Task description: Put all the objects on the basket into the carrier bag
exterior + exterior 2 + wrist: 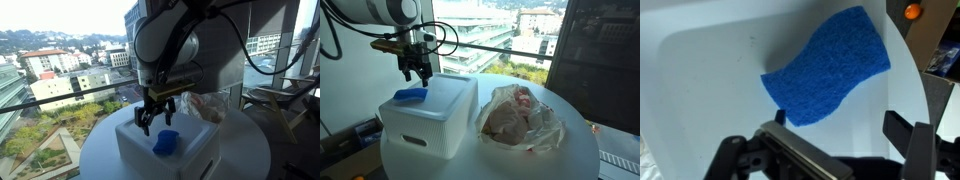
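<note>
1. Furthest left in an exterior view stands the basket (440, 125), a white boxy container on the round table (570, 160). The one object I can see on its flat top is the blue sponge (410, 95), near the front edge.
2. Just above the sponge hangs the gripper (417, 70), its jaws spread wide and holding nothing (the wrist view shows the fingers (912, 140) well apart, clear of the sponge's wavy edge).
3. The step in hand, I judge, is the pick. Line the jaws across the sponge's narrow waist and come straight down almost to the lid. Then close gently, as it is soft and will squash.
4. Just beside the basket on the right lies the carrier bag (520, 120), crumpled, with its mouth apparently facing up. Carry the sponge high enough to clear the floppy rim, and let go over the middle
</note>
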Robot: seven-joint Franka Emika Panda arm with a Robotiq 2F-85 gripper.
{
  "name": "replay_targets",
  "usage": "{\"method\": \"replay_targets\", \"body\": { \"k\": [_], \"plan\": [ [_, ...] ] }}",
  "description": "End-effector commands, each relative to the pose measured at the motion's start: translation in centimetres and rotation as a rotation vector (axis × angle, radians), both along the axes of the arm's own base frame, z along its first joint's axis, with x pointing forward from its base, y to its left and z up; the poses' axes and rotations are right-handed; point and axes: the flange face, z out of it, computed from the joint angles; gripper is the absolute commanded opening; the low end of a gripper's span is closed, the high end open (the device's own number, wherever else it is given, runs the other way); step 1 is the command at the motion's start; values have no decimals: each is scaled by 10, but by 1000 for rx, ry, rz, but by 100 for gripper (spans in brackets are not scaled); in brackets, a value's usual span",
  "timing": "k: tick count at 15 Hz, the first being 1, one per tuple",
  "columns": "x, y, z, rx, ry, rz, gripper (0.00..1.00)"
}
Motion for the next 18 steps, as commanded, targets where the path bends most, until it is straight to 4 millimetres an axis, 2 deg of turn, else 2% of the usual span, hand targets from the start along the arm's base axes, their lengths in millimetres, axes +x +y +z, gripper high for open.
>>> {"method": "replay_targets", "body": {
  "k": [1, 5, 10, 14, 16, 17, 18],
  "plan": [
    [-10, 8, 14, -32, -13, -200, 100],
    [-24, 7, 6, -71, 3, -422, 100],
    [-47, -3, -11, -112, 58, -707, 100],
    [-53, -7, -24, -111, 91, -916, 100],
    [-55, -9, -27, -115, 77, -968, 100],
    [-55, -10, -29, -116, 74, -982, 75],
    [-56, -10, -30, -124, 67, -994, 74]
  ]
}}
